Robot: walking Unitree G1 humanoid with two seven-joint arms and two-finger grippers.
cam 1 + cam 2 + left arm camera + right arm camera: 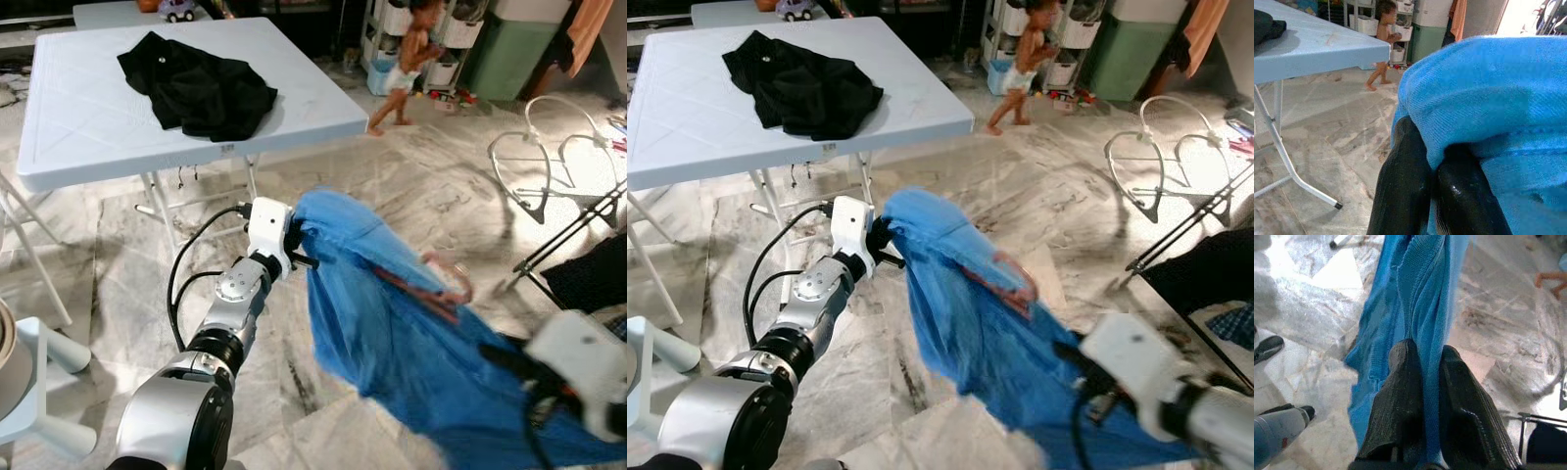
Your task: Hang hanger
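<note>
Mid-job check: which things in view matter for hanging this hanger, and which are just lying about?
Job: blue garment with a reddish hanger inside, left hand and right hand both shut on it.
Lying about: black garment, white table, person, white wire frame.

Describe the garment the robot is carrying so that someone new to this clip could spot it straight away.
Start at the white folding table at the back, then come forward over the marble floor to the robot's two arms. Stretched between the left gripper and the right gripper hangs the blue garment, with a reddish hanger partly showing on it. Unlike the black clothing lying on the table, it is bright blue and held in the air.
</note>
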